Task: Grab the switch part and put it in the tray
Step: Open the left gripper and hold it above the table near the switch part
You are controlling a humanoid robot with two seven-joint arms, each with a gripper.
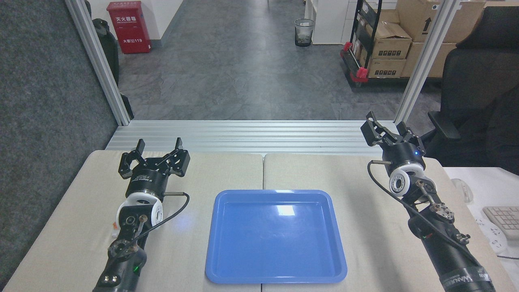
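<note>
The tray (275, 237) lies flat at the middle of the beige table (357, 194), its long near rim close to the table's front edge, and its glossy blue floor holds nothing but a pale reflection of overhead light near the far side. The left gripper (159, 151) hovers over the table left of the tray, its two black fingers spread wide apart with nothing between them. The right gripper (390, 129) is raised near the table's far right corner, its fingers likewise parted and gripping nothing. The switch part (114, 228) is hard to make out: only a small whitish and orange sliver shows on the table just beside the left arm's wrist, on its outer side, and most of it is hidden by the arm, so its neck and tip cannot be told. It sits well apart from the tray, with the arm between them. Both arms are cut off by the lower edge of the view. Beyond the table a ribbed aluminium ledge (251, 136) runs across, with two slanted metal posts rising from it. On the floor behind stand a red cabinet (129, 26), a mesh waste bin (304, 32) whose contents are too small to tell, and a cart stacked with cardboard boxes (389, 44). At the right a black chair (482, 81) and part of a white keyboard (505, 219) are cropped by the frame.
</note>
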